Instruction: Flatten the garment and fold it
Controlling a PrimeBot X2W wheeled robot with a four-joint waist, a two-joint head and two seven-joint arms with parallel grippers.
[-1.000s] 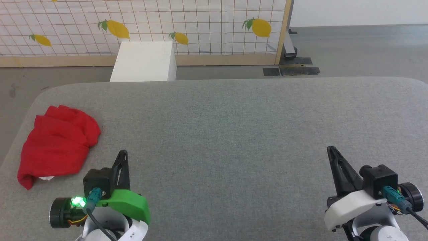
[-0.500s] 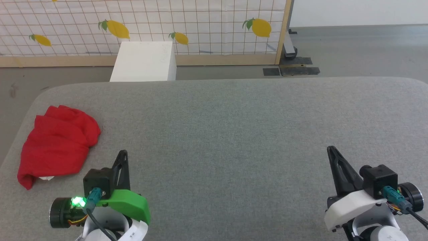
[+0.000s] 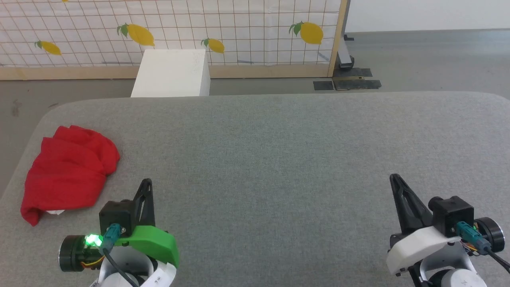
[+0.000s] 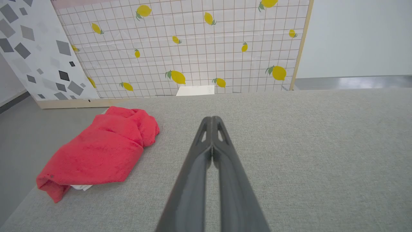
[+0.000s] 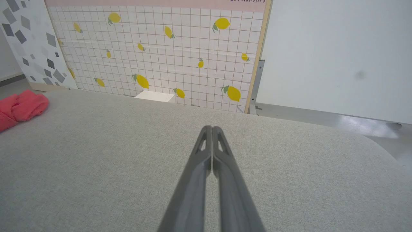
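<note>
No work on the shirt (image 3: pixel 69 169) has begun: it lies in a crumpled heap at about nine o'clock on the table (image 3: pixel 279 151), close to the left edge, and neither arm touches it. The left gripper (image 3: pixel 146 182) sits at about seven o'clock, fingers pressed together and holding nothing. The right gripper (image 3: pixel 393 176) sits at about five o'clock, jaws likewise together and empty, well apart from the cloth.

The step in hand looks like the first reach. The next move probably calls for the left jaws to part and travel toward ten o'clock, pinch a free edge of the heap, and drag it toward the middle where both arms can spread it.

The shirt is soft red knit, bunched in rounded folds, with a sliver of white peeking out under its near edge; no lettering shows. The table top is grey woven fabric, matte and slightly grainy, with rounded corners, so cloth may drag rather than slide. Beyond it, at twelve o'clock, stand a white box (image 3: pixel 171 73) and a lemon-print screen (image 3: pixel 239 32).
</note>
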